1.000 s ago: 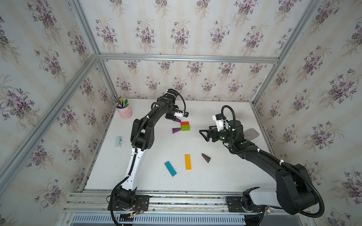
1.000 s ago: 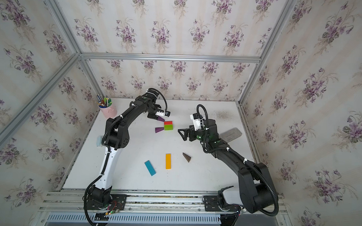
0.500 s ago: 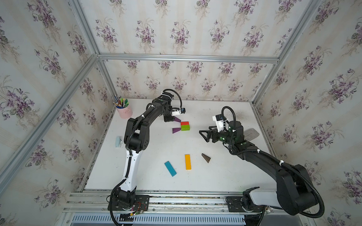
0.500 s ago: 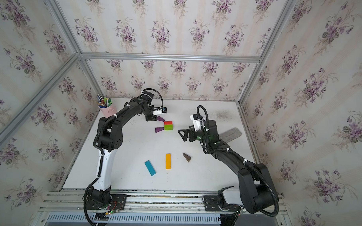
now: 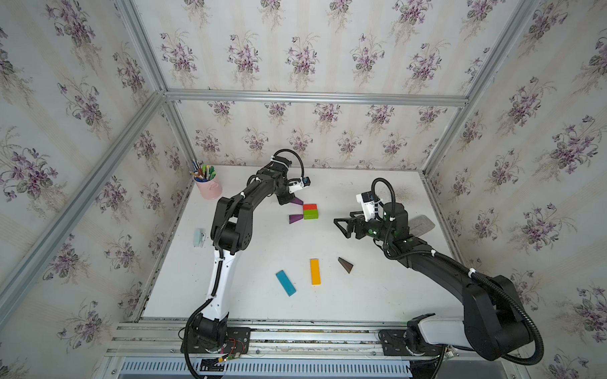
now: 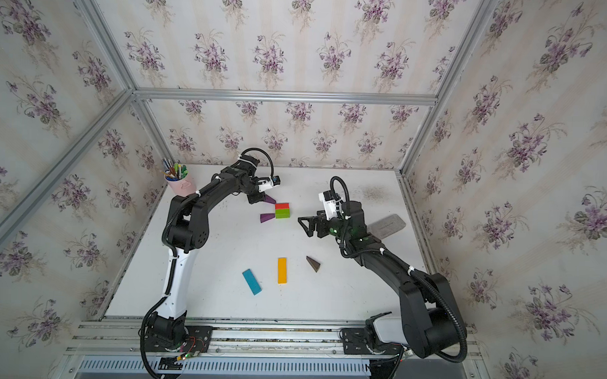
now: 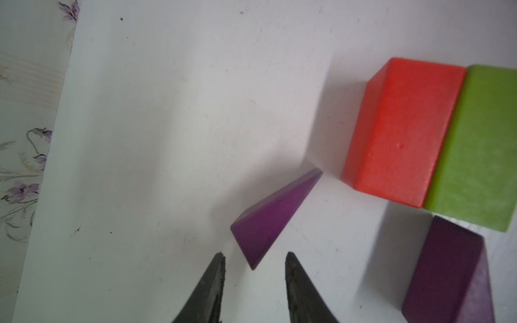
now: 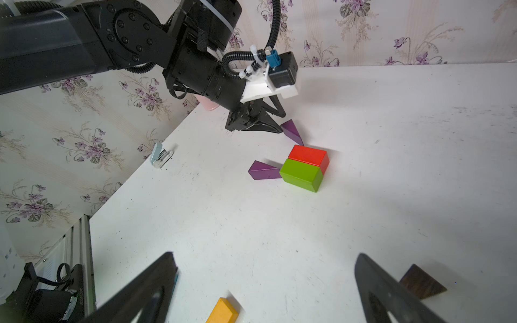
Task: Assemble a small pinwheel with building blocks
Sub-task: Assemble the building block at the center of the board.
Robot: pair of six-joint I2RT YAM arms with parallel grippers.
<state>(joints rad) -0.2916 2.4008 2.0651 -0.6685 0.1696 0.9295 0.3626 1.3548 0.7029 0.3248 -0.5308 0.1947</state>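
Reaching across the table, the left gripper stands narrowly parted and grips nothing. A purple wedge pokes one corner between its tips. Red block and green block touch side by side, with a second purple wedge against the green. Right gripper is spread wide and empty. Orange bar, blue bar and brown wedge lie apart nearer the robot.

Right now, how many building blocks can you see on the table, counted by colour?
Red block: 1
Green block: 1
Purple wedges and: 2
Orange bar: 1
Blue bar: 1
Brown wedge: 1
Total: 7
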